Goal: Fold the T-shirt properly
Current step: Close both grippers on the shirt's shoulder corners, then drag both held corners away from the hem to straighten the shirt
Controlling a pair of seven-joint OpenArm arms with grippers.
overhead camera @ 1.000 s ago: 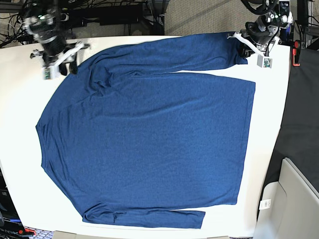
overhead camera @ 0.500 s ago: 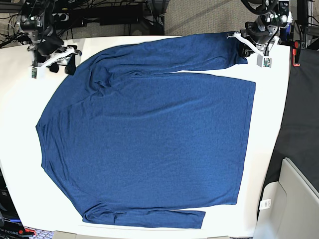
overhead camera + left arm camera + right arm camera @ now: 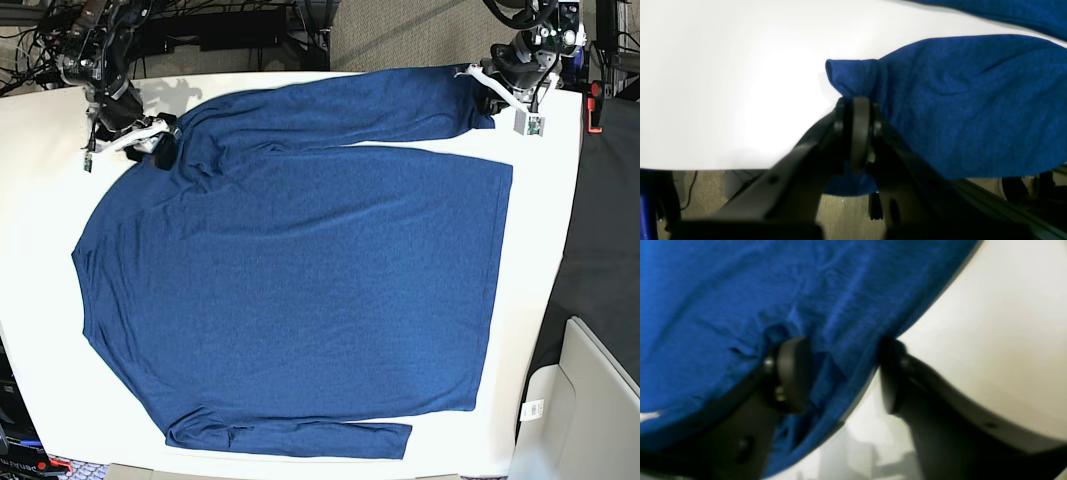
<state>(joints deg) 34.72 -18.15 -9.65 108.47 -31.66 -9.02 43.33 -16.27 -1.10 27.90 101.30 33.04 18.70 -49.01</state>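
The dark navy T-shirt (image 3: 300, 290) lies spread flat on the white table (image 3: 40, 300). One long sleeve runs along the far edge and the other along the near edge. My left gripper (image 3: 492, 98) is at the far right, shut on the far sleeve's cuff. In the left wrist view its jaws (image 3: 858, 103) pinch a bunched fold of the fabric (image 3: 973, 100). My right gripper (image 3: 152, 140) is at the far left shoulder. It is open (image 3: 841, 373), with the shirt's edge (image 3: 740, 290) lying between its two fingers.
A black surface (image 3: 600, 250) borders the table on the right, with a beige box (image 3: 590, 400) at the near right. Cables and dark equipment (image 3: 230, 25) crowd the floor behind the far edge. Bare table shows along the left side.
My right arm has lowered beside the shirt's far-left shoulder and shifted slightly inward, and its fingers now straddle the fabric edge. The left arm and the shirt have not moved.
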